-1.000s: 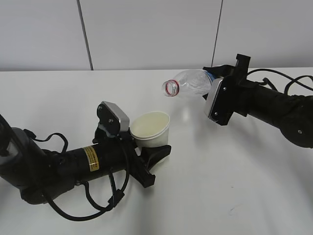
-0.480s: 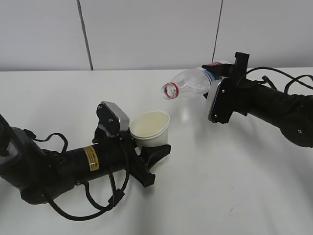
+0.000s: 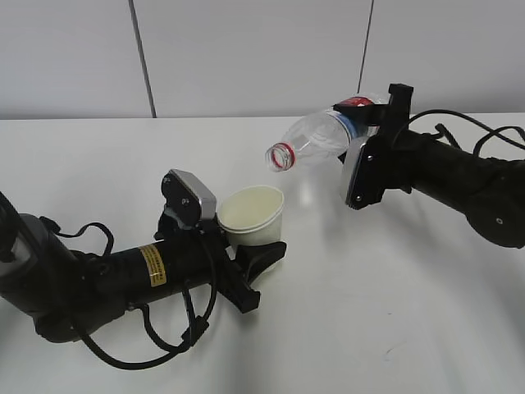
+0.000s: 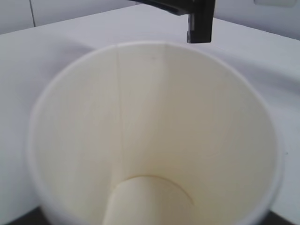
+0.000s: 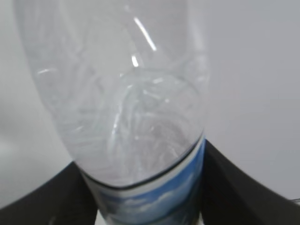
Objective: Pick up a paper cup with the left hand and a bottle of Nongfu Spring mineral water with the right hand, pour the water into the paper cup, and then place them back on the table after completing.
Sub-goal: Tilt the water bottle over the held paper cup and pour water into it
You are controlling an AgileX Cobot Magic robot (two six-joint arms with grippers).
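My left gripper (image 3: 261, 246), on the arm with the yellow label, is shut on a white paper cup (image 3: 253, 215) and holds it upright. In the left wrist view the cup (image 4: 154, 136) fills the frame and looks dry inside. My right gripper (image 3: 367, 131) is shut on a clear plastic bottle (image 3: 316, 139) with a blue-and-white label (image 5: 154, 194). The bottle is tilted, its open red-ringed mouth (image 3: 281, 156) pointing down-left above and to the right of the cup. Water shows in the bottle but not as a stream.
The white table (image 3: 394, 312) spreads all around both arms. A grey panelled wall (image 3: 246, 57) stands behind it. Black cables (image 3: 148, 345) trail from the left arm near the front edge.
My right gripper has lifted the bottle's base and tipped it further, so the mouth points more downward toward the cup. The left arm and cup have not moved.
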